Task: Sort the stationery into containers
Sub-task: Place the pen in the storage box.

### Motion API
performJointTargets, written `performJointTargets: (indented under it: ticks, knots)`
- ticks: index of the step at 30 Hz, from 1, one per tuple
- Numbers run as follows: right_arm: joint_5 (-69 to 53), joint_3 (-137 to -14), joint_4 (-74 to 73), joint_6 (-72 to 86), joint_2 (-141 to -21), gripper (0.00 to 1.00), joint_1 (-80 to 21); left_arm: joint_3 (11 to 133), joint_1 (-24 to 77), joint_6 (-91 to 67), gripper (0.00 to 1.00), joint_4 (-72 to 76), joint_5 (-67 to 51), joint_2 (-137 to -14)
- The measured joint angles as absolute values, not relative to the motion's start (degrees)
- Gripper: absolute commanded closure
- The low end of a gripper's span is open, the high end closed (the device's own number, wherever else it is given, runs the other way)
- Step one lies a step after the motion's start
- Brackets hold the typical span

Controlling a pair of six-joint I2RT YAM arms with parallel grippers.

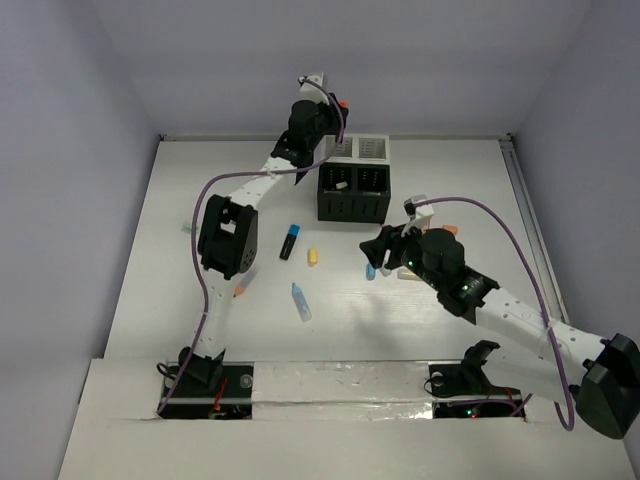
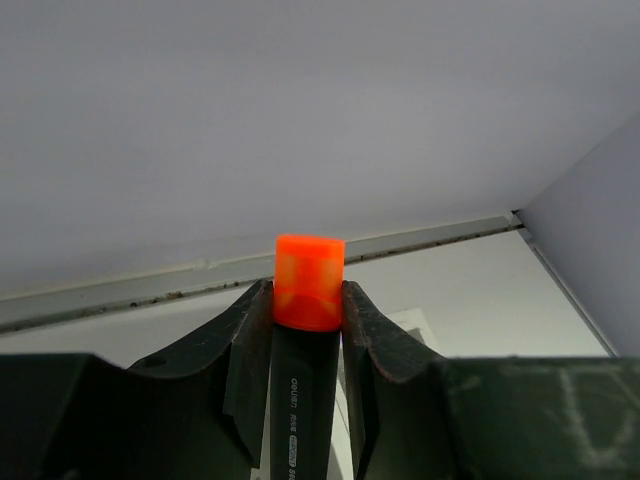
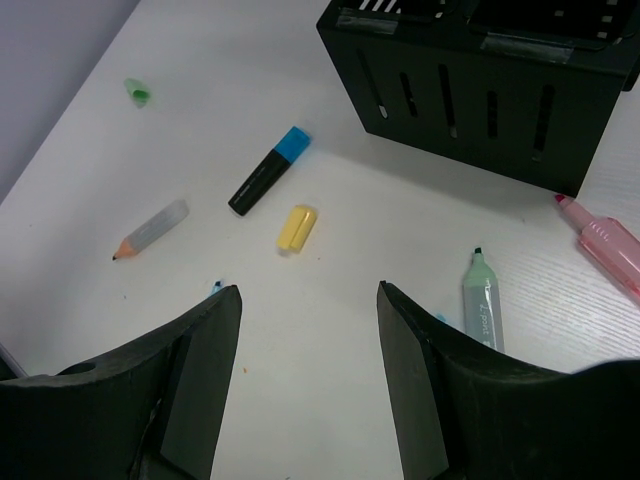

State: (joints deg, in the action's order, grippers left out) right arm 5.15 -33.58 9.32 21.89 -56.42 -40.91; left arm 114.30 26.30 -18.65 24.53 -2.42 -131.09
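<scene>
— So, top view: where do we stand?
— Our left gripper (image 1: 333, 99) sits high near the far side of the box (image 1: 352, 205), clenched on a marker (image 1: 343, 103). We judge a drop from there could clip a rim and bounce out. Our right gripper (image 1: 372, 248) hovers well above the table (image 1: 450, 180).
— Left wrist?
— Its fingers (image 2: 250, 340) pinch the marker at the base of its orange cap (image 2: 310, 282); a tilt could let it slip. White print runs down the barrel, too small for us to read.
— Right wrist?
— Jaws spread, empty. The teal highlighter (image 3: 483, 305) lies well below our fingers; we might knock it away. Its label defeats us too.
</scene>
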Motion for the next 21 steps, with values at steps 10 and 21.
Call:
performJointTargets:
  ticks: [10, 21]
  knots:
    - [4.84, -33.26, 11.07, 21.61, -57.67, 0.37, -40.91, 115.35, 26.30, -18.37, 0.96, 25.19, -2.52, -135.59]
    - [4.86, -33.21, 11.16, 21.28, -57.91, 0.37, -40.91, 114.78, 26.30, -17.26, 0.51, 28.16, -2.57, -136.77]
